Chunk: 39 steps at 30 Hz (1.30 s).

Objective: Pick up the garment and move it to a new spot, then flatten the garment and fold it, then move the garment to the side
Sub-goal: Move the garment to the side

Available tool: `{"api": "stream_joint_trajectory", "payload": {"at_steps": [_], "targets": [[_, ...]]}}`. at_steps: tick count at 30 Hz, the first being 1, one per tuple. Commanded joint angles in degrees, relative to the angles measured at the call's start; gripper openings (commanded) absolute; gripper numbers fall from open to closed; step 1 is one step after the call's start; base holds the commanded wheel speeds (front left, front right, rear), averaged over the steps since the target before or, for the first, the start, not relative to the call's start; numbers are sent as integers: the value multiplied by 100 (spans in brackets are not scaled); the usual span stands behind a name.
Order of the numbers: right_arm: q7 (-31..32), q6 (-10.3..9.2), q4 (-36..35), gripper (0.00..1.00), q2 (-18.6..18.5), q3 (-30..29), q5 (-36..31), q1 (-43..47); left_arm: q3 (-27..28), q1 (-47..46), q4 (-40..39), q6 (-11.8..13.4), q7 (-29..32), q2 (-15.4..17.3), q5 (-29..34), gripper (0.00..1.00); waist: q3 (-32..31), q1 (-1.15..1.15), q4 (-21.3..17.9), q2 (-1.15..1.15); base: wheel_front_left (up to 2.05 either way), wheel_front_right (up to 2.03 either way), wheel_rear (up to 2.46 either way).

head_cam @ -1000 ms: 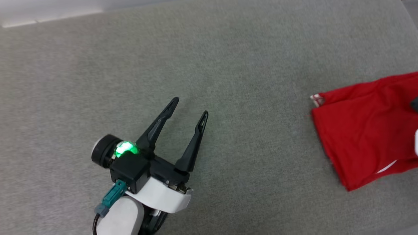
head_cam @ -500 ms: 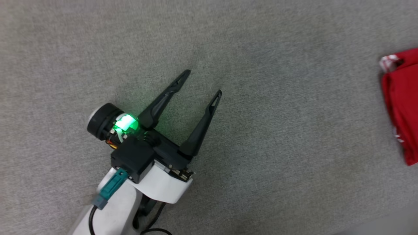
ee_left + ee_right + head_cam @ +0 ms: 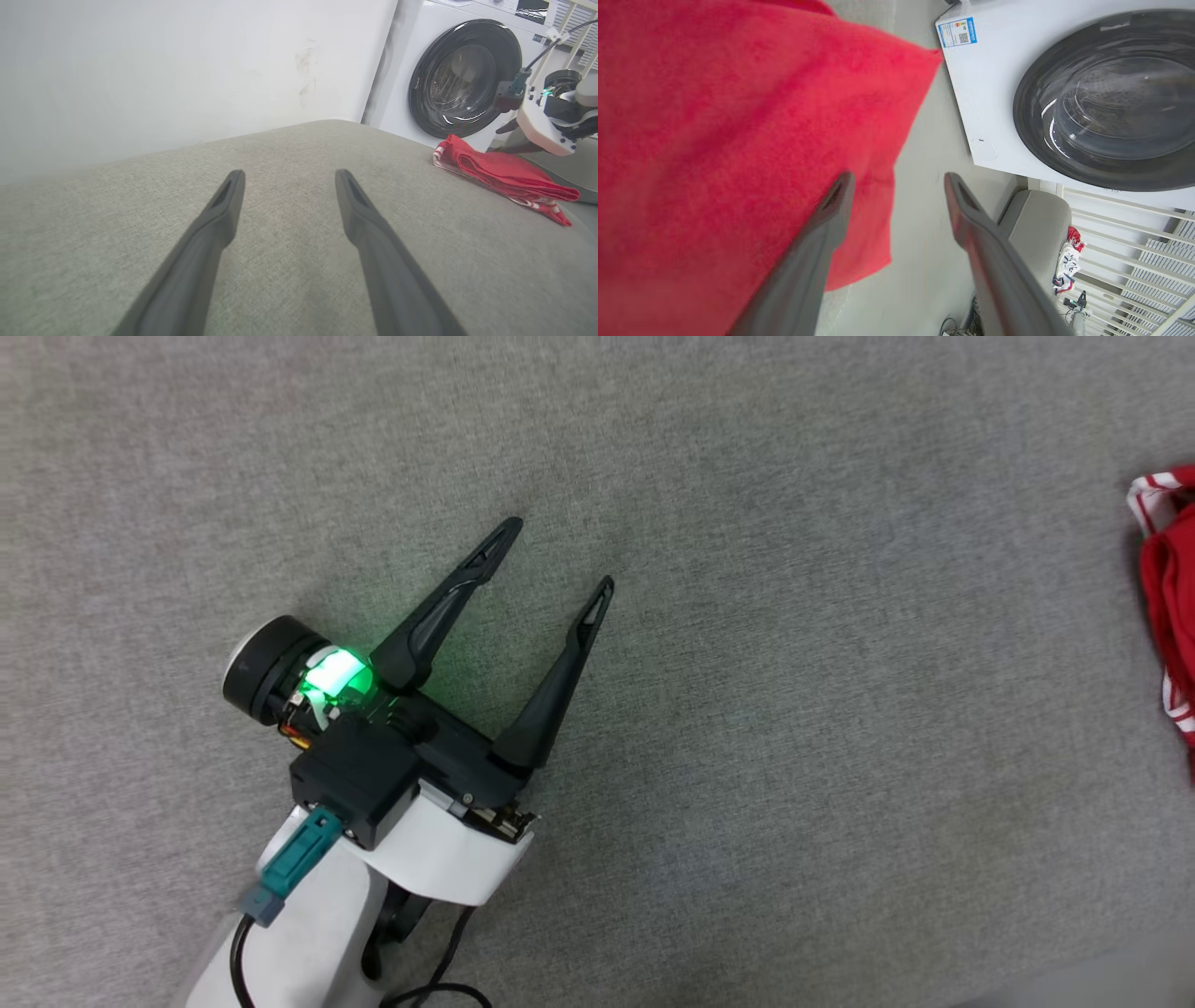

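left gripper (image 3: pixel 558 553) spread over the grey cushion (image 3: pixel 747 728) — right gripper (image 3: pixel 899 179) spread too, poised over the folded red shirt (image 3: pixel 504 175), which lies at the cushion's right edge near the washing machine (image 3: pixel 462 79).

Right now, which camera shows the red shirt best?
The left wrist view: nearly the whole folded red shirt lies on the grey cushion by the washing machine. The head view catches a sliver of the shirt at its right edge. The right wrist view is so close that the shirt is a red blur.
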Motion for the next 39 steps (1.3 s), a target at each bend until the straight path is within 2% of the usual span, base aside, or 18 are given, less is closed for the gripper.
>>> {"api": "stream_joint_trajectory", "payload": {"at_steps": [1,7,14,21,25,29,31,39], "targets": [[-34,-8,-38,100,54,-38,-44,-152,17,-17,12,-6,-12,-43,-20,100,-114,-1,28,0,0,0,0],[-246,-8,-557,100,350,-335,-92,-243,336,331,163,-6,-12,-274,-92,100,-852,-1,204,0,0,0,0],[-551,-7,-1767,100,977,-672,44,117,1088,969,296,7,-12,-566,-96,100,-1899,-1,584,0,0,0,0],[-1109,-7,-2914,100,1970,-1209,474,1107,1817,1583,405,23,-12,-876,-111,100,-2659,-1,1097,0,0,0,0],[-1493,-7,-3412,100,2828,-1653,634,1711,2191,1815,531,20,-12,-1039,-227,100,-2926,-1,1355,0,0,0,0],[-1867,-7,-3710,100,3530,-1739,663,2328,2311,2027,611,12,-12,-1140,-116,100,-3117,-1,1553,0,0,0,0],[-2047,-7,-3753,100,3736,-1701,692,2606,2336,2135,718,7,-12,-1176,-170,100,-3182,-1,1639,0,0,0,0],[-2796,-6,-3498,100,4060,-1283,1048,3330,2397,2402,1124,-1,-12,-1307,-380,100,-3361,-1,1783,0,0,0,0]]}}
